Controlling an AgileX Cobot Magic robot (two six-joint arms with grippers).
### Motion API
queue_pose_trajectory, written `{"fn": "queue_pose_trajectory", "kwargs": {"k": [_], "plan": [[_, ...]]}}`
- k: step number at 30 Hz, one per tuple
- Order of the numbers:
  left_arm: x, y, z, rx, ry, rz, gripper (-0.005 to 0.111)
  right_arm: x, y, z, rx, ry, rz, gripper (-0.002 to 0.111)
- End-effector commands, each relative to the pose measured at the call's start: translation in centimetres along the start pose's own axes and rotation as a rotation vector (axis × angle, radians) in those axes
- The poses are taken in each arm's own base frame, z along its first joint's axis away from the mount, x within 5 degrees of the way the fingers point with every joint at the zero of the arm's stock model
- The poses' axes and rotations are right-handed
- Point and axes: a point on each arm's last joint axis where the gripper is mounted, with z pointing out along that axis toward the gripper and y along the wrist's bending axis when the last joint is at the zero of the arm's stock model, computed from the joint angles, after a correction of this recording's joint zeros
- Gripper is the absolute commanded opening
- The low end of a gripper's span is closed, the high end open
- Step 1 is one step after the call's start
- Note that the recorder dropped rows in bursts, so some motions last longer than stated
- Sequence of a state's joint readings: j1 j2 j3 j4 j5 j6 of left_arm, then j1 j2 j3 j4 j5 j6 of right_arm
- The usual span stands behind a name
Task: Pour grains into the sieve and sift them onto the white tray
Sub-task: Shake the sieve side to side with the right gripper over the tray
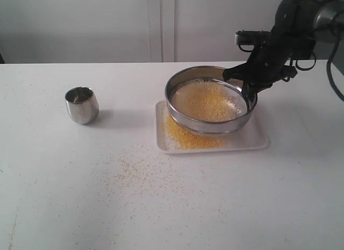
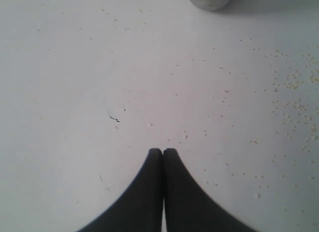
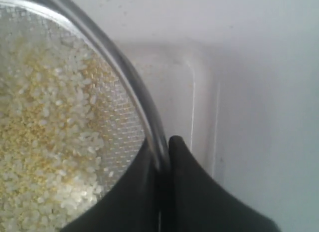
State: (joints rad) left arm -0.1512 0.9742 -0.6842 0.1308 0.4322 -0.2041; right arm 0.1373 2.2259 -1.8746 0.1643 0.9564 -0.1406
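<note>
Right end effector [image 3: 163, 145] clamps sieve [image 1: 209, 126], mouth up

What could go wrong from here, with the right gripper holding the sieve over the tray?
1. The right gripper pinches only the thin rim of the sieve, on one side; the loaded sieve may twist or slip in that grip.
2. The sifted grains are heaped toward the near-left rim of the white tray, so more could spill over onto the table, where stray grains already lie.
</note>
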Motion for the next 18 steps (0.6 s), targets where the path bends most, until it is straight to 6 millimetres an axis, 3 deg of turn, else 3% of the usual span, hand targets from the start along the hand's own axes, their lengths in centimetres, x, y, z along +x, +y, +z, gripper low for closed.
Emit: {"fn": "queue_pose_trajectory", "kwargs": {"k": [1,3,5,6,7,8,9,10,13,14,15,16,17,18], "plan": [[0.2,0.0,0.0,0.001,0.005,-0.008,0.0,-0.3,-1.1,-1.0,0.062,-0.027,0.136,0.0],[0.2,0.0,0.0,0.001,0.005,-0.008,0.0,-0.3,-1.3,-1.0,0.071,-0.04,0.281,0.0],[0.2,0.0,0.0,0.001,0.005,-0.008,0.0,-0.4,0.3,-0.9,-0.033,-0.027,0.12,0.0],[0.2,0.0,0.0,0.001,0.005,-0.008,0.0,-0.3,0.7,-0.9,-0.059,-0.016,-0.047,0.0],[0.2,0.0,0.0,0.001,0.005,-0.008,0.0,-0.2,0.6,-1.1,-0.018,-0.004,-0.128,0.0],[0.2,0.0,0.0,0.001,0.005,-0.008,0.0,-0.3,-0.3,-1.1,0.034,-0.014,-0.054,0.0],[0.2,0.0,0.0,0.001,0.005,-0.008,0.0,-0.2,-2.2,-1.3,0.12,-0.029,0.219,0.0],[0.2,0.0,0.0,0.001,0.005,-0.008,0.0,0.0,-2.2,-1.1,0.107,-0.032,0.277,0.0],[0.2,0.0,0.0,0.001,0.005,-0.008,0.0,0.3,0.6,-0.7,-0.101,0.01,-0.169,0.0],[0.2,0.0,0.0,0.001,0.005,-0.008,0.0,0.3,-0.1,-0.7,-0.056,0.008,-0.127,0.0],[0.2,0.0,0.0,0.001,0.005,-0.008,0.0,-0.1,-1.6,-0.8,0.007,-0.041,0.17,0.0],[0.2,0.0,0.0,0.001,0.005,-0.008,0.0,-0.1,-1.5,-0.4,-0.045,-0.069,0.328,0.0],[0.2,0.0,0.0,0.001,0.005,-0.008,0.0,-0.3,-0.3,-0.3,-0.104,-0.083,0.215,0.0],[0.2,0.0,0.0,0.001,0.005,-0.008,0.0,-0.2,1.3,-0.4,-0.169,-0.089,-0.086,0.0]]}}
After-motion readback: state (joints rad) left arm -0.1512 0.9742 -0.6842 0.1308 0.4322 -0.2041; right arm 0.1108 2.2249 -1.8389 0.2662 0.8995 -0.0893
